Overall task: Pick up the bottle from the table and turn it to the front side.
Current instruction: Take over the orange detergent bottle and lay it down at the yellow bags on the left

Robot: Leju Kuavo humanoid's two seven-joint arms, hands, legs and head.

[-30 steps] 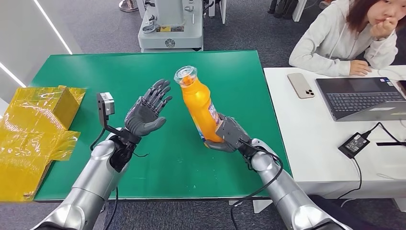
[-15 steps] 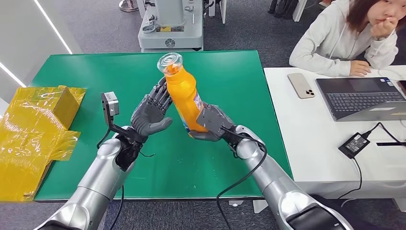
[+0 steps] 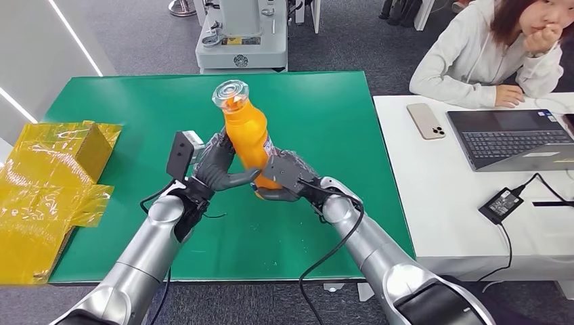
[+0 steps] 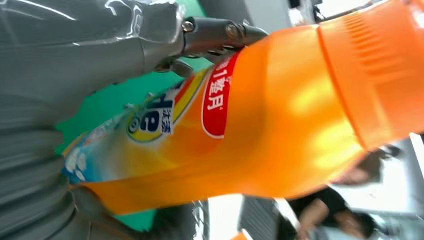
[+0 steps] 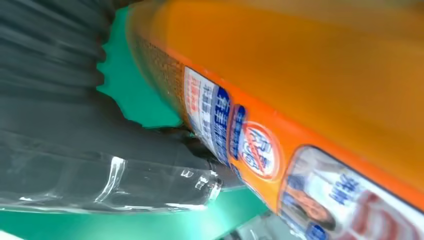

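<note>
Left hand (image 3: 218, 169), right hand (image 3: 288, 177) on opposite sides of the bottle

Orange bottle (image 3: 248, 139) held up above the green tabletop (image 3: 122, 108), tilted, clear cap end farthest from the wrists. Right hand (image 3: 284, 177) wrapped round the lower body from the right; left hand (image 3: 218, 169) pressed against the opposite side, thumb reaching beneath toward the right hand. Yellow wrapped box (image 3: 51, 189) well to the left of the left hand. Beyond the right hand, a white desk (image 3: 433, 196) bearing phone (image 3: 425, 120), laptop (image 3: 511, 137) and power adapter (image 3: 499, 204), a seated person (image 3: 487, 54) behind it.
</note>
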